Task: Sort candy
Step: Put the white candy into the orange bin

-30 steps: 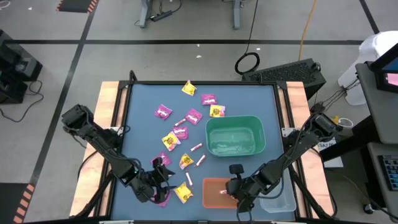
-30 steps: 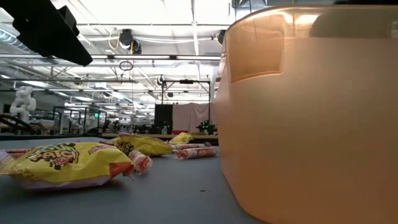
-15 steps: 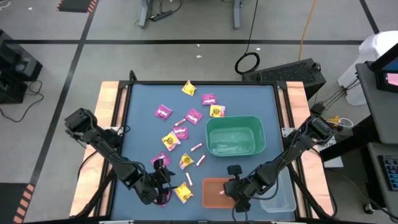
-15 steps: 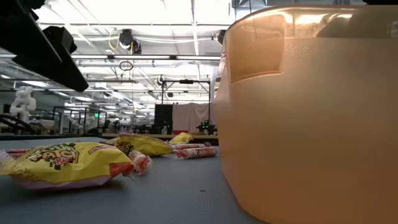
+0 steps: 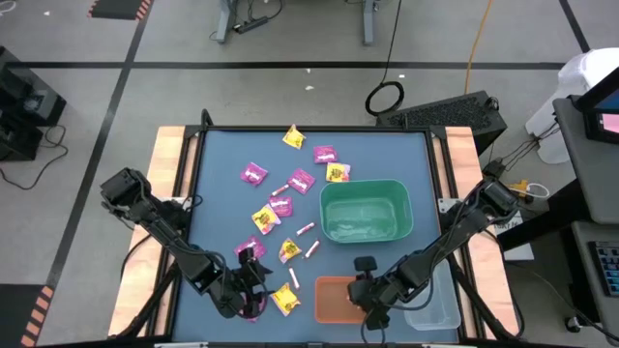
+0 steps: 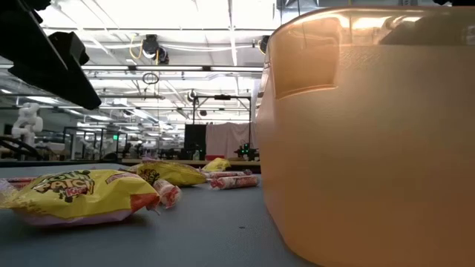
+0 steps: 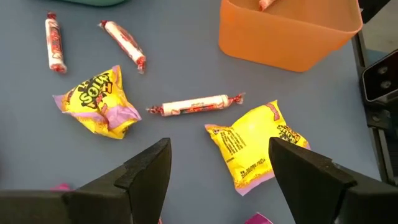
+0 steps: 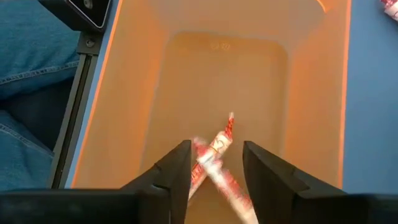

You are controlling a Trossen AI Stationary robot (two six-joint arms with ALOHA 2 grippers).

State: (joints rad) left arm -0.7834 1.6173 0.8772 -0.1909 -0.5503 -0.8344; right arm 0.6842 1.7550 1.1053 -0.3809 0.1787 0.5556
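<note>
Candy lies scattered on the blue table: magenta packets (image 5: 253, 174), yellow packets (image 5: 265, 219) and pink-white sticks (image 5: 306, 229). My left gripper (image 5: 253, 282) hangs open above the near candy. Past its fingers lie a yellow packet (image 7: 258, 149) and a stick (image 7: 196, 106); nothing is between the fingers. My right gripper (image 8: 214, 177) stands open over the orange bin (image 5: 338, 298). Two crossed sticks (image 8: 217, 149) show in the bin below its fingers, one of them blurred.
A green bin (image 5: 366, 211) stands at the table's middle right, and a clear bin (image 5: 437, 311) at the near right corner beside the orange one. In the low view the orange bin's wall (image 6: 364, 141) fills the right half. Bare table remains at the far right.
</note>
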